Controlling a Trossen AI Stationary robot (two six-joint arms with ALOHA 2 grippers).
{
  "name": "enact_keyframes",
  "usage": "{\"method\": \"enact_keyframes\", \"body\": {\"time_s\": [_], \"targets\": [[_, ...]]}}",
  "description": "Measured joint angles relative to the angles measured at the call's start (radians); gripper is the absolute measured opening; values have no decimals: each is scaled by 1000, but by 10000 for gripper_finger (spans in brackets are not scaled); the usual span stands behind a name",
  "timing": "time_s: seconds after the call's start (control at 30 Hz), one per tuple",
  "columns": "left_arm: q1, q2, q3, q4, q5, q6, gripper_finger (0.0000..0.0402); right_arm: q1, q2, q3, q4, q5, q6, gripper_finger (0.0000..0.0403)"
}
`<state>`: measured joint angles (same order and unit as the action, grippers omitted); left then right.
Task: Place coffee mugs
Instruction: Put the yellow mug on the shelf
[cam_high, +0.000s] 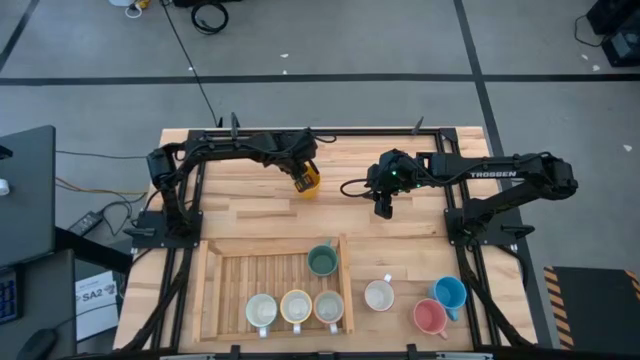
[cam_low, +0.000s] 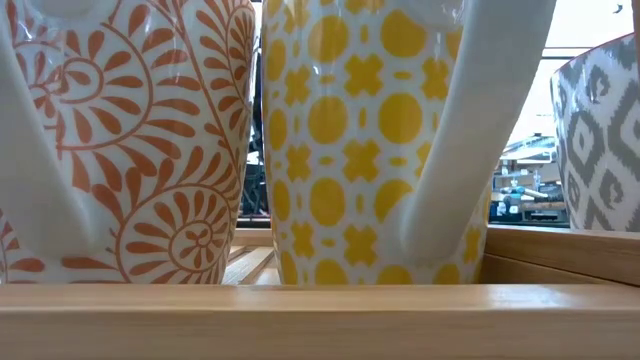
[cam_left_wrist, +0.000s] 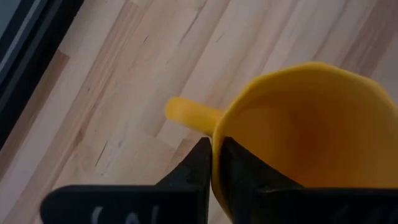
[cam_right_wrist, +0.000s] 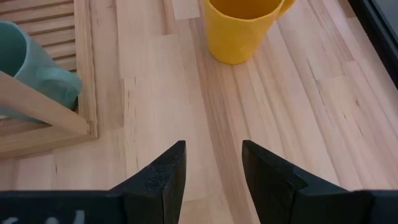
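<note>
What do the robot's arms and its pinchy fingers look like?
Both arms are dark, nearly black, built from jointed tube-like segments. The right arm has white TROSSEN lettering, and a small green light glows near its wrist. Each gripper, left and right, ends in two flat, dark, wedge-shaped fingers.

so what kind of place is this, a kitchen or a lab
Most likely a robotics lab, not a kitchen: two dark arms bolted to a wooden workbench, cables on a taped grey floor, and a monitor beside the bench.
</note>
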<state>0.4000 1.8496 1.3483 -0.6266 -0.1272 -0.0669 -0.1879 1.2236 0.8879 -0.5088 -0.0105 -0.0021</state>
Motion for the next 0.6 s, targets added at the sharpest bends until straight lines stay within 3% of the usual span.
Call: {"method": "enact_keyframes", "body": {"time_s": [0.4,0.6], "targets": [[-11,-64,22,-55,13,6,29,0,0,0,2,-1,10,163],[-50,-107,92,-200,17,14,29,0,0,0,8,-1,10,163]]}}
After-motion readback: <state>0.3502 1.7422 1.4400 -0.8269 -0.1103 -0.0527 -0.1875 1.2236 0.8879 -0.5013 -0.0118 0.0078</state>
